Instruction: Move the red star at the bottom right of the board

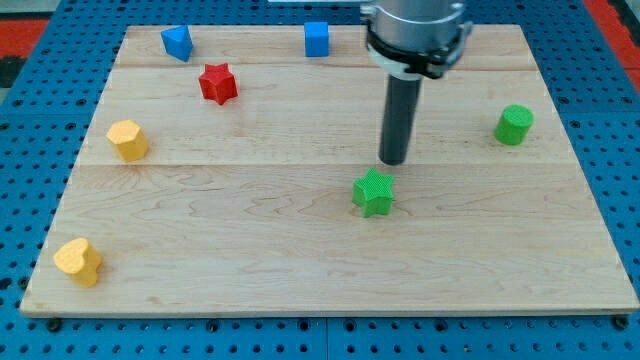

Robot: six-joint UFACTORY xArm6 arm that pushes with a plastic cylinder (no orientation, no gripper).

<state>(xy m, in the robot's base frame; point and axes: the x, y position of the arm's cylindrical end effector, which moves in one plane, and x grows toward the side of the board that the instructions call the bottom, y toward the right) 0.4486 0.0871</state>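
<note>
The red star (217,83) lies at the upper left of the wooden board (300,250). My tip (394,161) stands near the board's middle, far to the right of and below the red star. The tip is just above the green star (374,193), a little apart from it. The rod hangs from the arm's head at the view's top.
A blue block (177,42) and a blue cube (316,38) sit along the top edge. A green cylinder (514,124) is at the right. A yellow hexagon-like block (128,140) and a yellow heart-like block (78,262) are at the left.
</note>
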